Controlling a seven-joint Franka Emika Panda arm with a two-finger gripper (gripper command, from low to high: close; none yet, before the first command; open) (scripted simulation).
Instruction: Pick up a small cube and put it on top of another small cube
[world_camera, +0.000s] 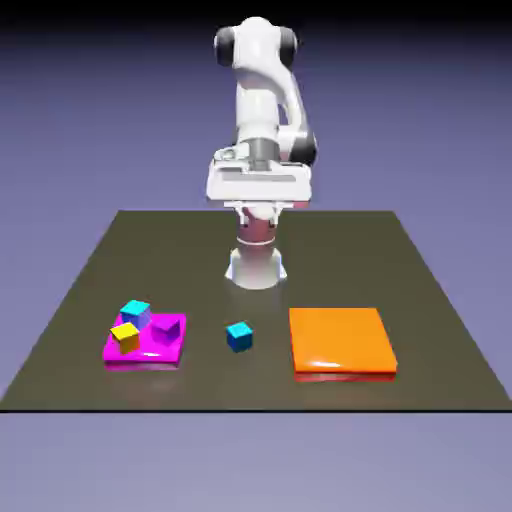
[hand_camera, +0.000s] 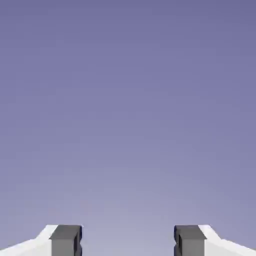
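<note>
Dark table carries a blue cube just beside a pink tray, toward the orange pad. Cyan, yellow and purple cubes sit on that tray. The hand view shows the pincer: released, gripping nothing, facing bare violet backdrop.

No text, label, brand, number or sign can be read in either view. The cubes, the two flat pads, the desk and the robot arm all show plain, unmarked surfaces.
</note>
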